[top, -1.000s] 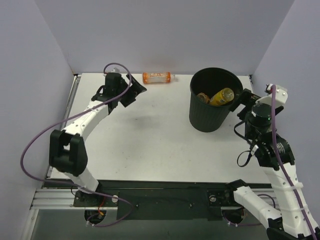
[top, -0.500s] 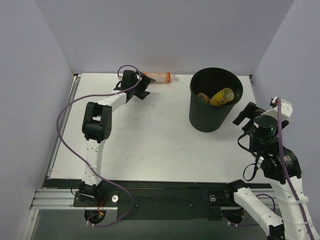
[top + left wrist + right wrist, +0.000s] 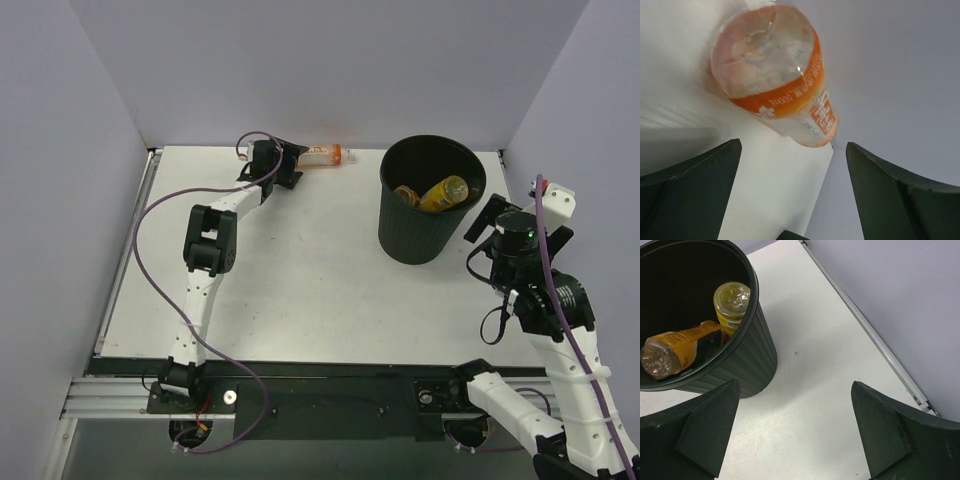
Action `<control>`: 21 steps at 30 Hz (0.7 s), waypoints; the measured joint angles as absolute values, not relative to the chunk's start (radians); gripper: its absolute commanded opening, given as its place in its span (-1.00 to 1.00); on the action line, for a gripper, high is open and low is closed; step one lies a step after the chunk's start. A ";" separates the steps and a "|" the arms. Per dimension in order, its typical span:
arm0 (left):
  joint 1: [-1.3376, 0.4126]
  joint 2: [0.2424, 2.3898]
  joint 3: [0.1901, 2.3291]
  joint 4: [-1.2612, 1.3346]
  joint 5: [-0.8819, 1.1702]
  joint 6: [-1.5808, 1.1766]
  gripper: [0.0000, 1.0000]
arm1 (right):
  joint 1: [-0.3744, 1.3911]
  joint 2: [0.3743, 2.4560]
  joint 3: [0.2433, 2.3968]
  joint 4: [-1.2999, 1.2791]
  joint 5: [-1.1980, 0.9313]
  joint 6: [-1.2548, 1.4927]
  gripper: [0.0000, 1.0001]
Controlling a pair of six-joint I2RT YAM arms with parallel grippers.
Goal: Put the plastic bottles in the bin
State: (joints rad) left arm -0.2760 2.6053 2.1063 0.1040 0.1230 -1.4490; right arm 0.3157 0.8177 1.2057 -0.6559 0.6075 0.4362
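One plastic bottle [image 3: 326, 154] with an orange label lies on its side against the back wall. In the left wrist view the bottle [image 3: 775, 75] shows its base, just ahead of my open fingers. My left gripper [image 3: 293, 158] [image 3: 795, 185] is open right at its left end and not closed on it. The black bin [image 3: 430, 200] [image 3: 747, 360] stands at the back right. Inside it I see a yellow bottle [image 3: 445, 192] [image 3: 732, 302] and an orange bottle [image 3: 405, 193] [image 3: 677, 350] with a dark label. My right gripper [image 3: 481, 218] [image 3: 797, 432] is open and empty beside the bin's right side.
The table's right edge has a metal rail [image 3: 875, 335] close to my right gripper. Grey walls [image 3: 330, 70] close the back and both sides. The left arm [image 3: 210, 250] stretches from the near left to the back wall.
My left gripper has moved right along the back wall up to the bottle's end. My right gripper has drawn back from the bin's rim, lower and to its right.
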 measured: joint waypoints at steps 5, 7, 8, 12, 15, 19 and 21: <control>-0.274 2.669 2.164 0.094 0.086 -1.479 0.95 | 0.316 0.857 1.219 -0.656 0.617 0.426 0.74; -0.274 2.675 2.177 0.093 0.073 -1.490 0.95 | 0.316 0.870 1.221 -0.656 0.621 0.425 0.74; -0.274 2.677 2.185 0.093 0.064 -1.499 0.95 | 0.316 0.880 1.223 -0.656 0.622 0.423 0.74; -0.273 2.696 2.209 0.094 0.045 -1.542 0.95 | 0.316 0.913 1.227 -0.655 0.622 0.421 0.74; -0.273 2.733 2.252 0.096 0.036 -1.582 0.94 | 0.316 0.926 1.227 -0.655 0.622 0.419 0.74; -0.275 2.751 2.277 0.094 0.009 -1.637 0.94 | 0.316 0.936 1.232 -0.655 0.622 0.419 0.74; -0.278 2.751 2.279 0.089 -0.009 -1.662 0.94 | 0.316 0.941 1.238 -0.655 0.622 0.419 0.74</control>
